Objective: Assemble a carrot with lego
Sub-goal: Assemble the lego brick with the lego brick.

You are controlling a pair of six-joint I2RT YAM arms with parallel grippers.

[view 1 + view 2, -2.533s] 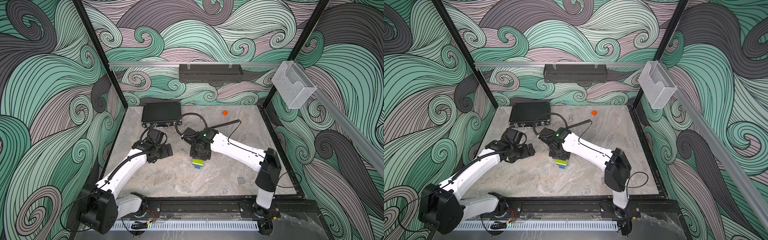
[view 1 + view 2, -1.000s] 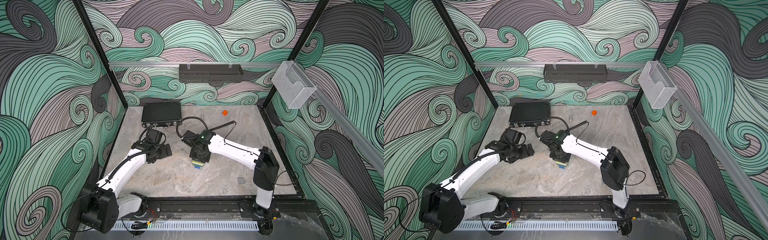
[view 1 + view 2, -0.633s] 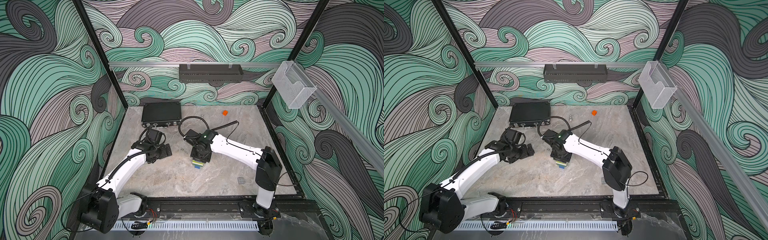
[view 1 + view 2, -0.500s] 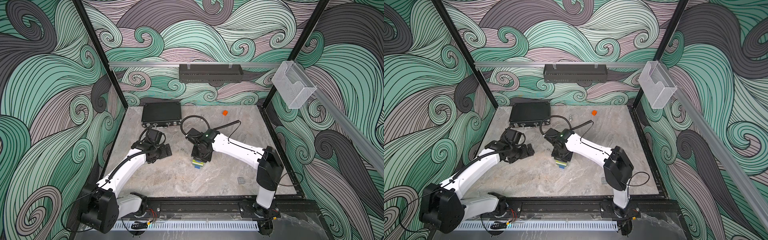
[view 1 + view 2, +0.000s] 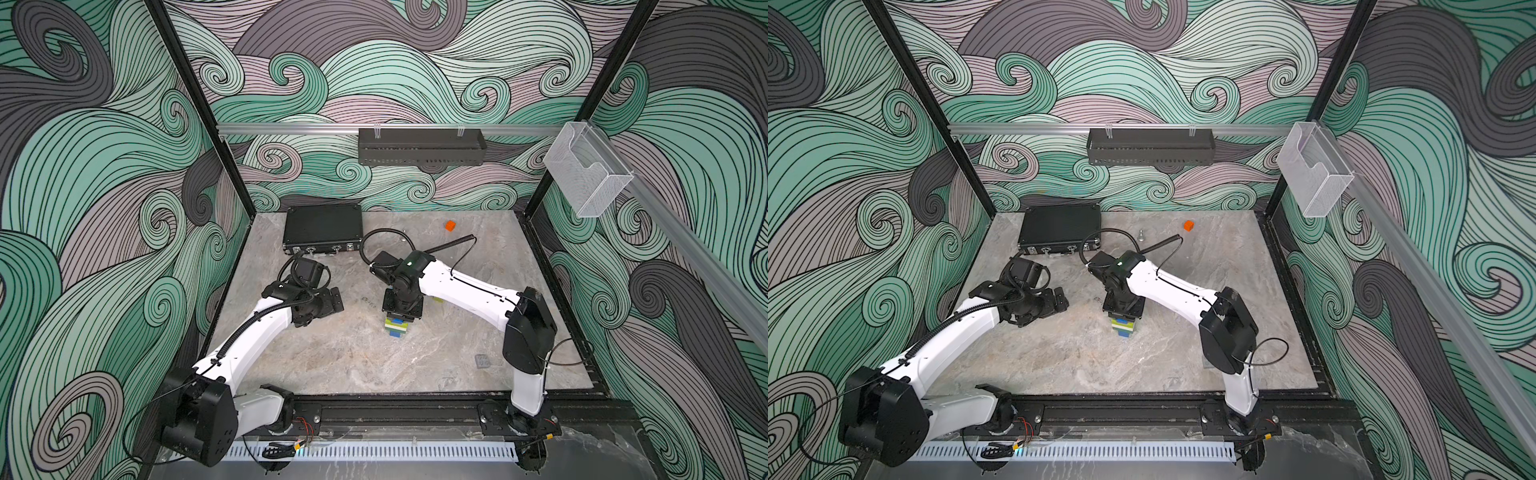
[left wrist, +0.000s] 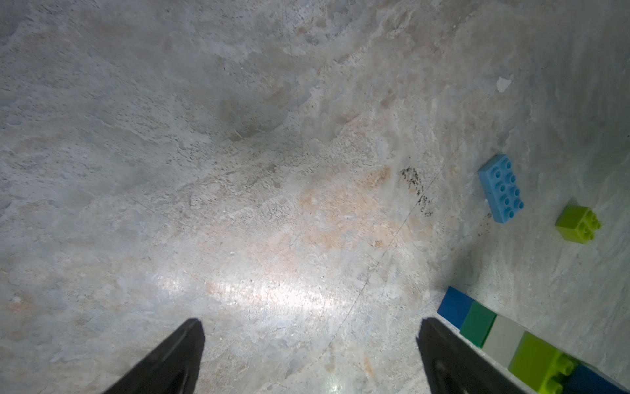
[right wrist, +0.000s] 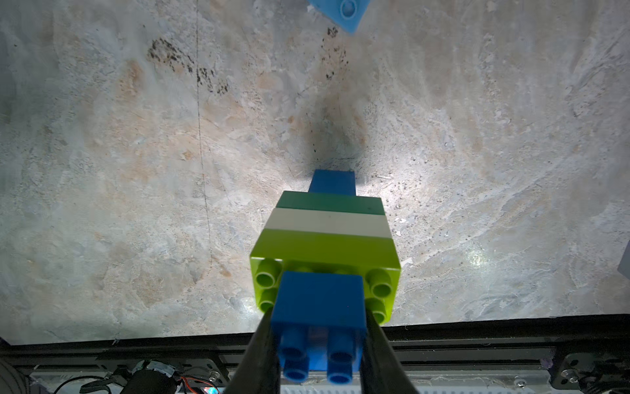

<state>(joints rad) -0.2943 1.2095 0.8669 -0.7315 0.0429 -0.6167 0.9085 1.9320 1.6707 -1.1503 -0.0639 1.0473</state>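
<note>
The carrot stands upright on the marble table, blue tip down, then dark green, white and lime bands. A dark blue square brick sits on the lime band's studs, and my right gripper is shut on it from above. My left gripper hangs open and empty to the carrot's left; in the left wrist view the carrot lies just beyond one finger. Loose lego lies nearby: a light blue oblong brick and a lime square brick.
A black case lies at the back left of the table. An orange cube sits near the back wall. A small grey piece lies at the front right by the right arm's base. A black rail borders the table's front.
The right arm's elbow has swayed a little while its gripper came down with the dark blue brick to the top of the carrot. The left arm has not moved.
</note>
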